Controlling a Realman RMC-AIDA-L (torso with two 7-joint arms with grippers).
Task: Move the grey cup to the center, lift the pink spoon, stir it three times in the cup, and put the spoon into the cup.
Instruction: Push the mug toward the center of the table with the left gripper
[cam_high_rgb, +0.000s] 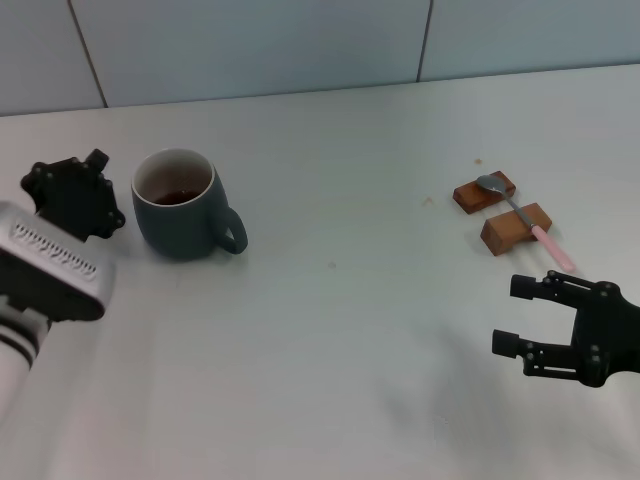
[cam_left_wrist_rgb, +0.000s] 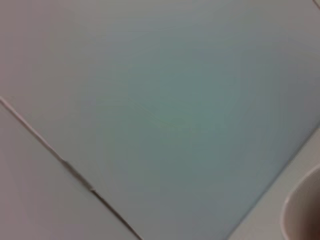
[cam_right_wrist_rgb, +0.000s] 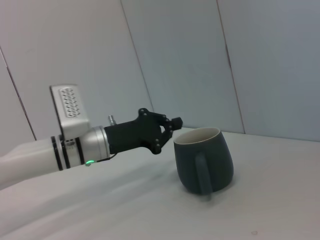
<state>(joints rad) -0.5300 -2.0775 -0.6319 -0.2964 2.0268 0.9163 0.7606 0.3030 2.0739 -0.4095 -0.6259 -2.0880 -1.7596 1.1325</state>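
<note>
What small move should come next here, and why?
Probably the left gripper should open and move up to the dark blue-grey ceramic mug. It sits beside the mug at the table's left, and the pink-handled metal spoon lies untouched across two brown wooden blocks.

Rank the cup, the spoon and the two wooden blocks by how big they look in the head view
1. Cup, clearly largest.
2. Spoon, longest of the rest but very thin.
3. Nearer block and farther block look about alike; the nearer may only seem bigger, so I won't rank them.
</note>
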